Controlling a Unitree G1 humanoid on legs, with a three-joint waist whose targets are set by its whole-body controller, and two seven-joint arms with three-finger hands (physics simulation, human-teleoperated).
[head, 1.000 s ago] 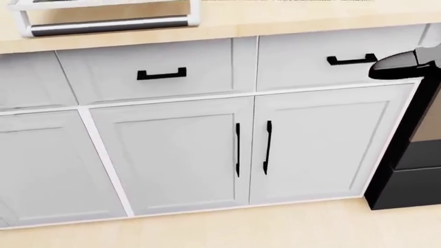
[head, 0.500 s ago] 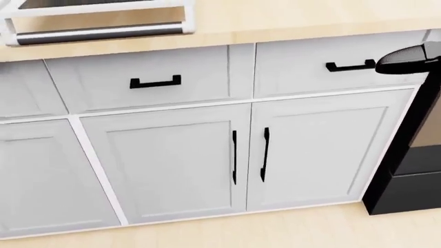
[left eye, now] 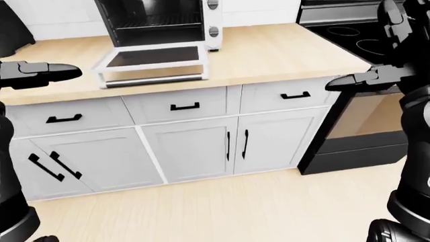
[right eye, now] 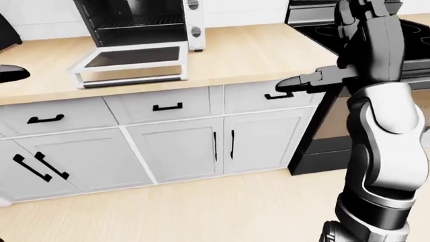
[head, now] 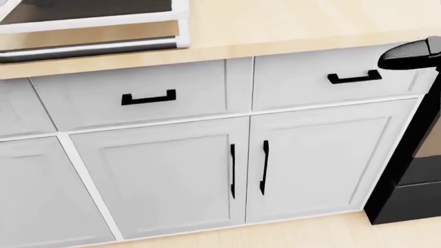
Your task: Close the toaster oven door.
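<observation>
The white toaster oven (left eye: 161, 20) stands on the wooden counter (left eye: 282, 50) at the top of the left-eye view. Its door (left eye: 153, 60) is open, folded down flat over the counter, with a grey handle bar (left eye: 151, 78) along its near edge. The door's corner also shows at the top left of the head view (head: 103, 23). My left hand (left eye: 57, 71) is open and empty, held to the left of the door at about counter height. My right hand (left eye: 349, 82) is open and empty, far right of the door by the counter's edge.
A black stove (left eye: 356, 40) and its oven front (left eye: 359, 126) stand at the right end of the counter. White drawers (left eye: 185, 106) and cabinet doors (left eye: 191, 148) with black handles fill the space below the counter. A light wood floor (left eye: 222, 206) lies below them.
The whole head view has shifted: cabinets and drawers slid down and grew larger, and more of the open door shows at the top left. The camera moved, not the things.
</observation>
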